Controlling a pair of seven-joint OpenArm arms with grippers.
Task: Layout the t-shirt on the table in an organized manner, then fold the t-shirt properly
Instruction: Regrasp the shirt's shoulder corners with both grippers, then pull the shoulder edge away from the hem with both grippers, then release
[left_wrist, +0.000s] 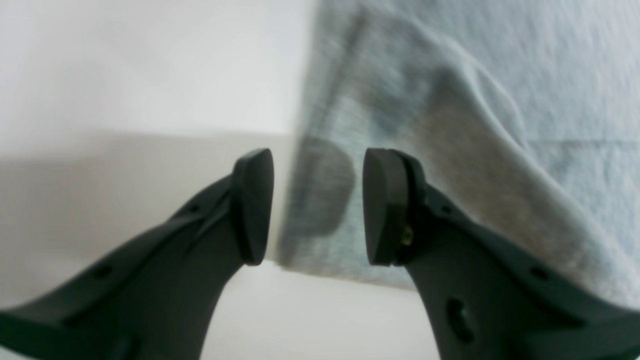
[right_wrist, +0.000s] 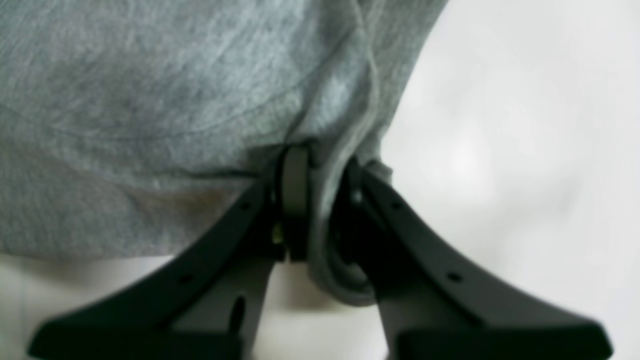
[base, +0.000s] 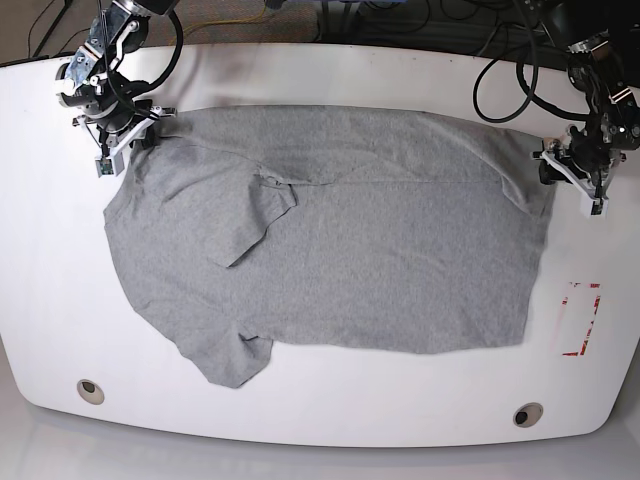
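The grey t-shirt (base: 380, 250) lies spread across the white table (base: 300, 420), with one sleeve folded onto the body and wrinkles at the left. At the shirt's far-left corner my right gripper (base: 140, 138) is shut on a bunched fold of the t-shirt (right_wrist: 150, 100); the cloth is pinched between the fingers of the right gripper (right_wrist: 325, 200). My left gripper (base: 548, 170) is at the shirt's far-right edge. In the left wrist view the left gripper (left_wrist: 317, 205) stands open, and the edge of the t-shirt (left_wrist: 500, 75) runs just beyond the gap, untouched.
A red tape mark (base: 578, 320) sits on the table right of the shirt. Two round grommet holes (base: 90, 390) (base: 527, 414) lie near the front edge. Black cables (base: 500, 60) hang along the back edge behind both arms.
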